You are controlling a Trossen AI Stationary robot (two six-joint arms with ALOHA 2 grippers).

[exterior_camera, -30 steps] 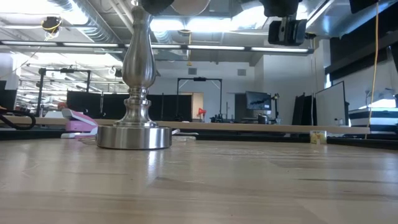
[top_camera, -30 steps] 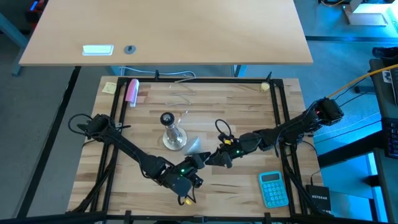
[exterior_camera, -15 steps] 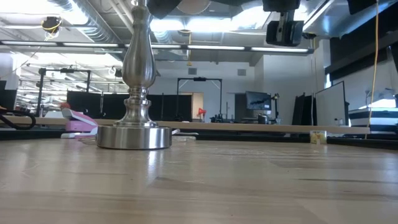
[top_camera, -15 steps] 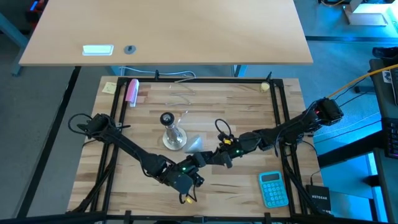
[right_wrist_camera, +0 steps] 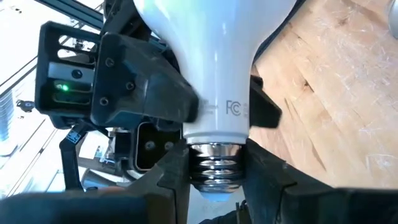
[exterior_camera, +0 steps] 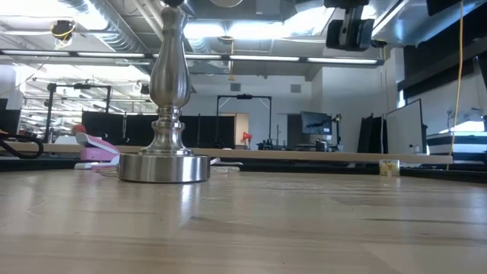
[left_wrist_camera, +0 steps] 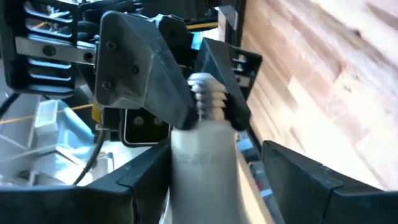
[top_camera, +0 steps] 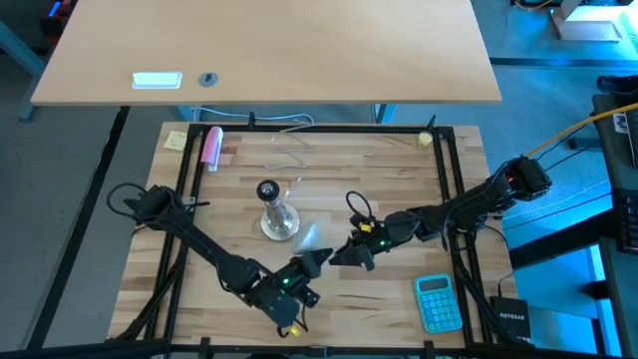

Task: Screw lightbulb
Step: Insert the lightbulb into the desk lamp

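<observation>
The white lightbulb point(right_wrist_camera: 211, 56) is held in the air by my right gripper, right of the metal socket stand point(top_camera: 271, 211), which rests on its round base point(exterior_camera: 163, 167). My right gripper point(right_wrist_camera: 214, 177) is shut on the bulb's screw end. My left gripper point(top_camera: 317, 259) comes from the near left and is part open around the bulb's white neck. In the low view only the bulb's underside point(exterior_camera: 226, 2) shows at the top edge. In the high view the bulb point(top_camera: 313, 236) is a pale patch just beyond the fingertips. My left gripper has the bulb's white neck point(right_wrist_camera: 217, 109) loose between its two fingers point(right_wrist_camera: 149, 93), just above the metal thread. The fingers lie across the neck. The bulb is lifted clear of the table. My right gripper pinches the bulb's metal screw thread point(right_wrist_camera: 214, 168) between its two fingers point(left_wrist_camera: 140, 68). It comes level from the table's right, and the bulb points away from it, globe outward. The bulb is clear of the table and of the socket stand.
A teal calculator point(top_camera: 436, 302) lies near the right front. A pink object point(top_camera: 211, 146) and a yellow note point(top_camera: 175, 140) lie at the far left, and a small yellow thing point(top_camera: 426, 138) at the far right. Bare wood lies in front of the stand.
My left arm's wrist has drawn toward the table's near edge while its fingertips stay at the bulb. In the low view the bulb and my right gripper have risen a little, and the bulb has almost left the picture's top.
</observation>
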